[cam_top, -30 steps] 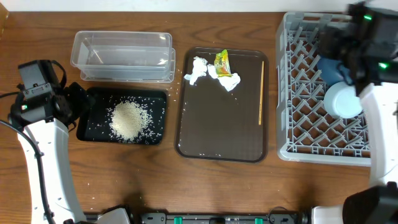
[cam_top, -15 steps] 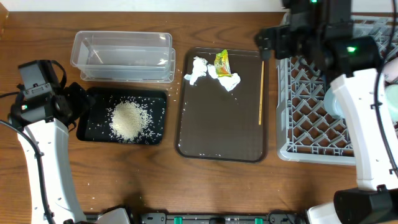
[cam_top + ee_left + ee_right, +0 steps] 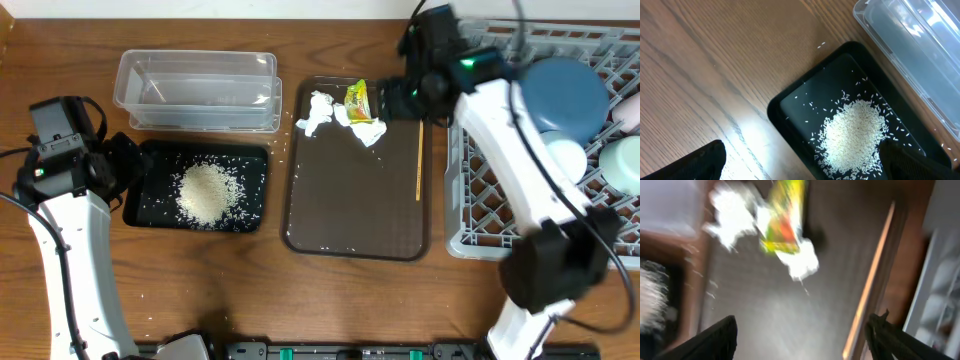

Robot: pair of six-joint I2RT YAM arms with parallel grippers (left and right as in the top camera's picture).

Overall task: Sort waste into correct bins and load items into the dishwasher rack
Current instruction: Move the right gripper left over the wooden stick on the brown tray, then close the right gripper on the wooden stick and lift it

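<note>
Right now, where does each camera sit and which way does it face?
Overhead: above the table, facing straight down on black tray, clear tub, brown tray, rack; left arm, right arm show.
Left wrist: on the left arm, facing down at rice; left gripper fingers at bottom corners.
Right wrist: blurred, above brown tray, facing tissues, wrapper, stick; right gripper fingers show.
Shared: overhead and left wrist both show the rice.

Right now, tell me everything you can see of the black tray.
The black tray is shallow, rectangular, round-cornered and glossy like plastic. It lies flat on the wooden table, beside the clear tub. A heap of white rice sits in its middle, stray grains around it.
</note>
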